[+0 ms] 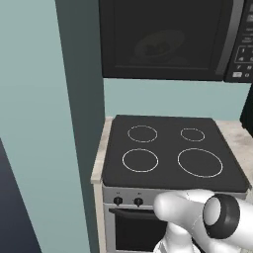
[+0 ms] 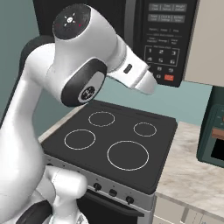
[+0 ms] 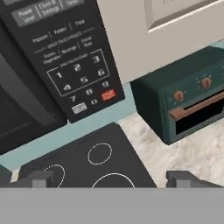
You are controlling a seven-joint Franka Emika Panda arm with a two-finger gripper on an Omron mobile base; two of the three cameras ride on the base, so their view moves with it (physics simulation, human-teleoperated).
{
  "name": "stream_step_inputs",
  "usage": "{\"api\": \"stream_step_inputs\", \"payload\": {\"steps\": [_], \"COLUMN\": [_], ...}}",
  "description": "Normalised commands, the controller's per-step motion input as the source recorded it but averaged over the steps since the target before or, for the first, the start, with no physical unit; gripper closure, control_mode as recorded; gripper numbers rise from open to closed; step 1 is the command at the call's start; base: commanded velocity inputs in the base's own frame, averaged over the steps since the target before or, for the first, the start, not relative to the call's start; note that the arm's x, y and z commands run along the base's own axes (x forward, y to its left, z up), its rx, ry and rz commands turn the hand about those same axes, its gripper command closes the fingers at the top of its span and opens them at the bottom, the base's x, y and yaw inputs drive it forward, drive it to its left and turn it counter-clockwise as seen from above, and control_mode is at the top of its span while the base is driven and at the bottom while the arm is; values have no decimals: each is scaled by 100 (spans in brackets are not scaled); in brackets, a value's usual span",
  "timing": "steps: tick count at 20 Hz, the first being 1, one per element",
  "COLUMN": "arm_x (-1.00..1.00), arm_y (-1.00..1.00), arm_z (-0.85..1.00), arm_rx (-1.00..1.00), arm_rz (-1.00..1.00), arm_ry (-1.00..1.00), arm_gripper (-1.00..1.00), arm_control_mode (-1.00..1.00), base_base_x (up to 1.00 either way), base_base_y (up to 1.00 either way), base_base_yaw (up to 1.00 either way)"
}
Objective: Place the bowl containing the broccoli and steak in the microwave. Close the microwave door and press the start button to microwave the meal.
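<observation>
The black microwave (image 1: pixel 168 39) hangs above the stove with its door (image 1: pixel 163 34) shut. Through the dark window a pale bowl (image 1: pixel 160 47) shows faintly inside; the broccoli and steak in it are too dim to tell apart. The keypad panel (image 3: pixel 78 74) sits right of the door, with an orange-red key (image 3: pixel 108 95) and a white key (image 3: pixel 79 108) in its bottom row. My gripper (image 3: pixel 111 179) is open and holds nothing, its fingertips (image 3: pixel 39 178) wide apart. It hovers in front of and below the keypad (image 2: pixel 164 57), apart from it.
A black four-ring cooktop (image 1: pixel 173 148) lies under the microwave, with oven knobs (image 1: pixel 128 201) on its front. A dark green toaster oven (image 3: pixel 188 100) stands on the marble counter (image 2: pixel 188 170) to the right. A cream cabinet (image 3: pixel 144 39) is beside the microwave, a teal wall panel (image 1: pixel 49 123) on the left.
</observation>
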Motion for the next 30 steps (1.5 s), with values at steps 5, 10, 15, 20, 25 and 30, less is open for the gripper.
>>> {"api": "stream_step_inputs", "payload": {"steps": [5,10,15,20,25,30], "arm_x": [0,0,0,0,10,29], "arm_y": [-30,-1,12,35,45,48], "arm_z": [-17,-13,-35,-77,-43,-25], "arm_rx": [82,38,20,15,11,3], "arm_rz": [8,4,3,3,0,-1], "arm_ry": [-20,-41,-41,-40,-34,-25], "arm_gripper": [-100,-100,100,100,100,100], "arm_control_mode": [-100,-100,-100,-100,-100,-100], "base_base_x": [0,0,0,0,0,0], "base_base_y": [0,0,0,0,0,0], "base_base_yaw": [0,0,0,0,0,0]}}
